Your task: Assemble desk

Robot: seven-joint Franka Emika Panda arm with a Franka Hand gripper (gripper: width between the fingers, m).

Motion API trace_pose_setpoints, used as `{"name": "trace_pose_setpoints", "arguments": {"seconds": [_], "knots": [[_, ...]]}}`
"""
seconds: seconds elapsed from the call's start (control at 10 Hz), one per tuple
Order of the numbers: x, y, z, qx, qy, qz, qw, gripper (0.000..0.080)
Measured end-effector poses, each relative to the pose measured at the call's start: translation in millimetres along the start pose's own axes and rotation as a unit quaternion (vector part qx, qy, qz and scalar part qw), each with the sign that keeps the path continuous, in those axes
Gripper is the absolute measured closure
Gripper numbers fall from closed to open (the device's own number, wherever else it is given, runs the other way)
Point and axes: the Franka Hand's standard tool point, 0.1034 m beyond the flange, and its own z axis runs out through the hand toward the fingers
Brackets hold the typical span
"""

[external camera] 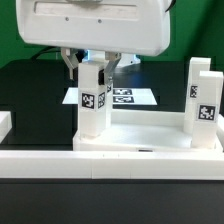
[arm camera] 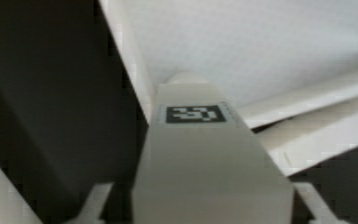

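In the exterior view my gripper hangs from the top and is shut on the upper part of a white square leg with a black-and-white tag. That leg stands upright at the desk slab's corner on the exterior view's left. Two more tagged legs stand upright at the slab's other end. In the wrist view the held leg runs out between my fingers, its tagged end over the white slab. Whether the leg's lower end sits in a socket is hidden.
A long low white rail lies along the front of the slab. The marker board lies flat on the black table behind the held leg. A small white piece shows at the exterior view's left edge.
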Motion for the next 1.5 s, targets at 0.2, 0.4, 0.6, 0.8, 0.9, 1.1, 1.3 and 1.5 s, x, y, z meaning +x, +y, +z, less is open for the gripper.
{"name": "trace_pose_setpoints", "arguments": {"seconds": [0.2,0.4,0.6,0.8,0.9,1.1,1.3,1.5], "knots": [[-1.4,-2.0,0.4,0.005,-0.004,0.105,0.994,0.0509],[-1.3,-3.2,0.8,0.009,-0.005,0.182,0.983,0.0509],[-0.8,-4.6,0.8,0.013,-0.005,0.230,0.973,0.0509],[-1.0,-5.0,0.8,0.013,-0.006,0.257,0.966,0.0509],[-1.2,-5.1,1.0,0.012,-0.006,0.256,0.966,0.0400],[-5.2,-8.5,-0.5,-0.002,-0.010,0.188,0.982,0.0252],[-5.8,-14.7,-5.5,-0.007,-0.006,0.093,0.996,0.0157],[-5.4,-13.2,-4.4,-0.007,-0.007,0.009,1.000,0.0151]]}}
